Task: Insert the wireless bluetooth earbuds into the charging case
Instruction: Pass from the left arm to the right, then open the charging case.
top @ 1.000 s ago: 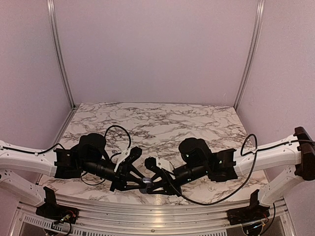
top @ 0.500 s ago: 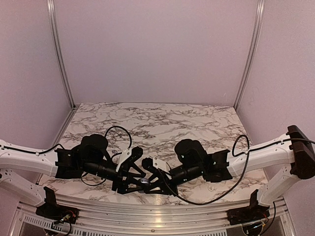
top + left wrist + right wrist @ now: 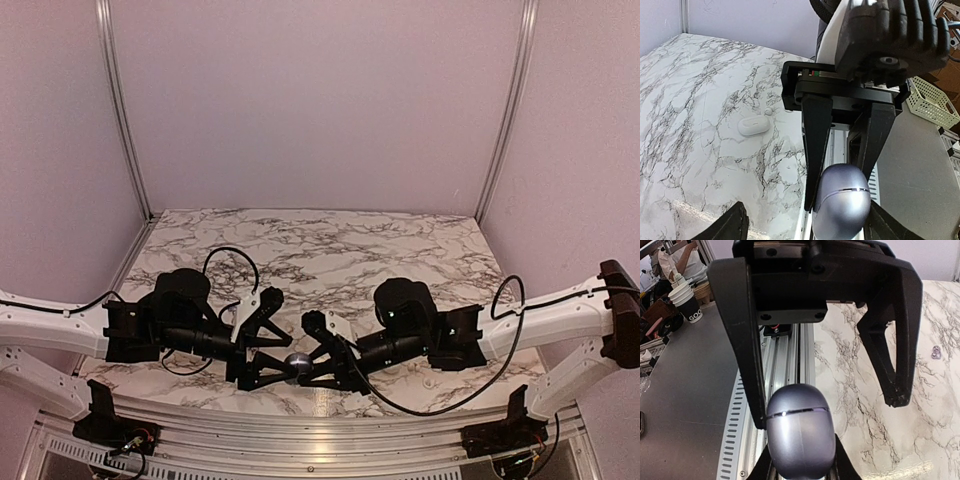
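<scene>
A closed greyish-lavender pebble-shaped charging case [image 3: 297,363] hangs above the table's near edge. My right gripper [image 3: 801,462] is shut on its lower half, and the left wrist view shows the case [image 3: 842,202] squeezed between the right fingers [image 3: 816,150]. My left gripper [image 3: 288,357] faces it with its jaws open wide around the case's top end; one finger [image 3: 742,355] stands close beside the shell. A tiny shiny purple thing [image 3: 936,352] on the marble may be one of the earbuds; it is too small to tell.
A white oval pebble-like case [image 3: 753,125] lies on the marble table [image 3: 330,250], with a tiny pale bit [image 3: 769,110] beside it. The aluminium rail [image 3: 320,425] runs along the near edge under the grippers. Walls close in the back and sides.
My left gripper has gone from shut to wide open around the case. The right gripper keeps its hold on the case, and both arms shifted slightly.
</scene>
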You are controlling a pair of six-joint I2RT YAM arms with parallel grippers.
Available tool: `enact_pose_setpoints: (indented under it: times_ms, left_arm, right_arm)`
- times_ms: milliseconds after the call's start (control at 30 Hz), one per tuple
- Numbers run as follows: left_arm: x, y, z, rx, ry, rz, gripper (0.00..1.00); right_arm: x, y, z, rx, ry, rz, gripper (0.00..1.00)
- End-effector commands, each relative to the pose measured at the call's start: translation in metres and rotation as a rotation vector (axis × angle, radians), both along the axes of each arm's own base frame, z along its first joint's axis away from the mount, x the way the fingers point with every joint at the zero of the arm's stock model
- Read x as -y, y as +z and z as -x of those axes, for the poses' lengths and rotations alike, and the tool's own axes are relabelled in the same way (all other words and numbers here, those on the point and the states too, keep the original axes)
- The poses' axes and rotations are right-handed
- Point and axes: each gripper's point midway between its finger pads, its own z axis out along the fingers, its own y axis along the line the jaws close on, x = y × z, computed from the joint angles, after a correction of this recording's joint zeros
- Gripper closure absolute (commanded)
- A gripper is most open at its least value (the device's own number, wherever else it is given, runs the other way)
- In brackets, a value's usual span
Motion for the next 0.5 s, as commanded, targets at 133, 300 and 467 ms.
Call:
enact_pose_setpoints:
  times_ms: [133, 300, 467]
  left_arm:
    - [0.001, 0.006, -0.006, 0.036, 0.026, 0.013, 0.23]
    - [-0.002, 0.007, -0.017, 0.06, 0.094, 0.007, 0.26]
    - [-0.009, 0.011, -0.026, 0.084, 0.155, 0.013, 0.28]
  right_arm:
    - [0.002, 0.025, 0.009, -0.001, 0.049, -0.096, 1.0]
    - [0.003, 0.023, 0.01, -0.003, 0.052, -0.094, 1.0]
    - [0.006, 0.023, 0.009, 0.0, 0.043, -0.093, 1.0]
